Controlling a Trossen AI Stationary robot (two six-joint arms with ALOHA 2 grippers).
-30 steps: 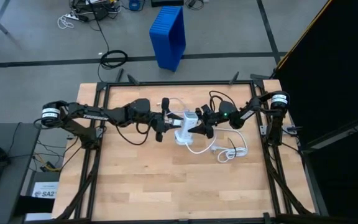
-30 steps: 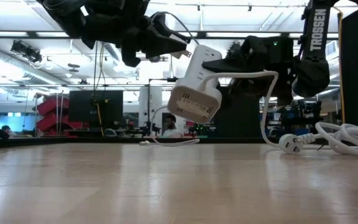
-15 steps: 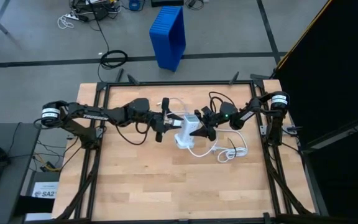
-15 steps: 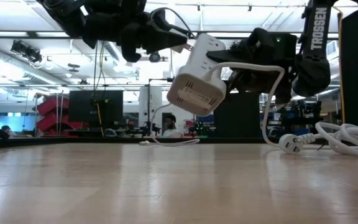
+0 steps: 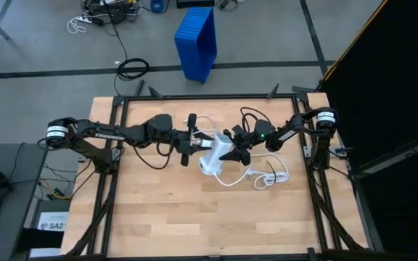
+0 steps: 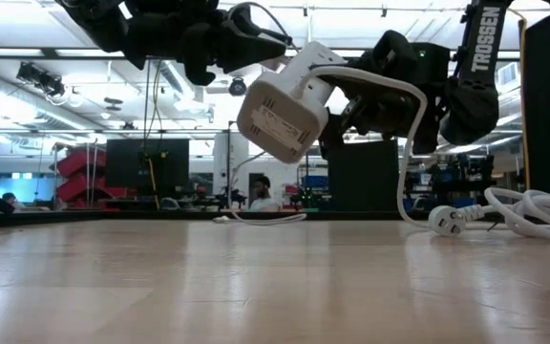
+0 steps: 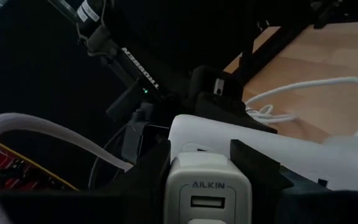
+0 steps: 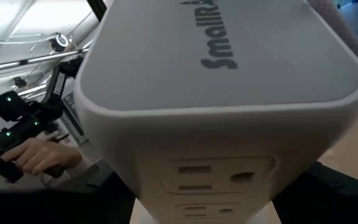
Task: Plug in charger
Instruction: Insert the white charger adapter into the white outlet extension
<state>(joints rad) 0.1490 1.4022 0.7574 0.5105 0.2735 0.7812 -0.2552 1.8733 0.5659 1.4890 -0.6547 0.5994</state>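
A small white charger (image 7: 210, 186) with a USB port sits between the fingers of my left gripper (image 7: 205, 158), which is above the table's middle (image 5: 197, 139). My right gripper (image 6: 349, 96) comes from the table's right and is shut on a pale grey-white power block (image 6: 280, 105) with sockets (image 8: 222, 171). The block's thick white cord (image 6: 411, 124) runs down to the table. The charger's far end is right at the block (image 7: 278, 158). Whether its prongs are in a socket is hidden. My left gripper pinches the charger's two sides (image 7: 174, 177) between its two fingers, coming about level from the table's left. The charger is clear of the table, USB end toward the wrist. My right gripper grips the block's right-hand end (image 6: 325, 84) between its two fingers, coming about level from the table's right. The block sticks out beyond the fingers, tilted with its free end (image 6: 261, 124) lower, well clear of the table. The cord hangs slack.
The cord's loose coils and plug (image 6: 444, 220) lie on the table at the right (image 5: 268, 175). A thin white cable (image 5: 203, 118) loops by the left gripper. Black frame rails (image 5: 209, 97) edge the table, and bare wood (image 5: 194, 217) fills the near half.
My right gripper has gone up and a little toward the table's left with the power block. The block has risen and tipped, its free end swinging up and toward the left gripper. The left gripper has kept its place with the charger.
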